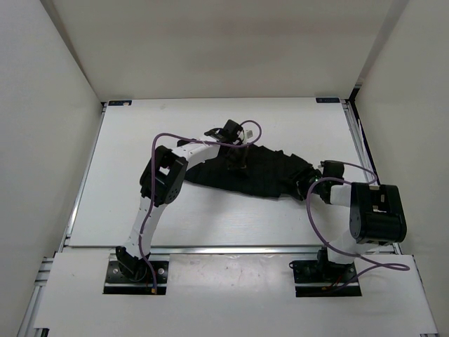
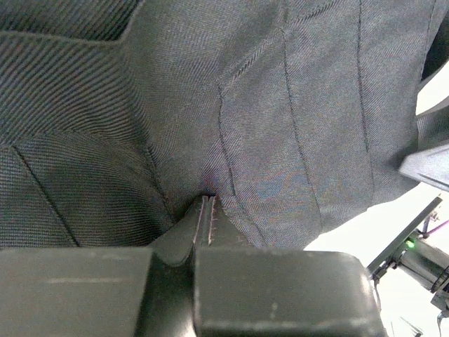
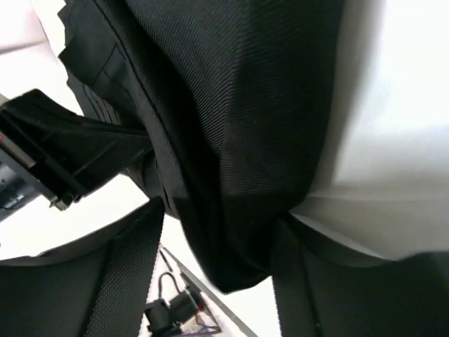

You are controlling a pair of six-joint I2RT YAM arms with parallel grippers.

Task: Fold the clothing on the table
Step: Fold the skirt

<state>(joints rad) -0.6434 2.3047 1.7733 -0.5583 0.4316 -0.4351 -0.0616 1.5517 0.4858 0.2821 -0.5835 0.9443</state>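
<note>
White table (image 1: 245, 225) — clothing (image 1: 270, 172) lies lengthwise, left to right.

Left arm (image 1: 144, 210) and right arm (image 1: 335, 195) with white links and black joints, purple cables (image 1: 163, 137) along both, black base plates (image 1: 161, 271), boxy black housing (image 1: 379, 214), dark grey left gripper (image 2: 208, 210)

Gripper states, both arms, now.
Left gripper: shut on the clothing.
Right gripper: jaws straddle the clothing; still closing, not gripping yet.
</note>
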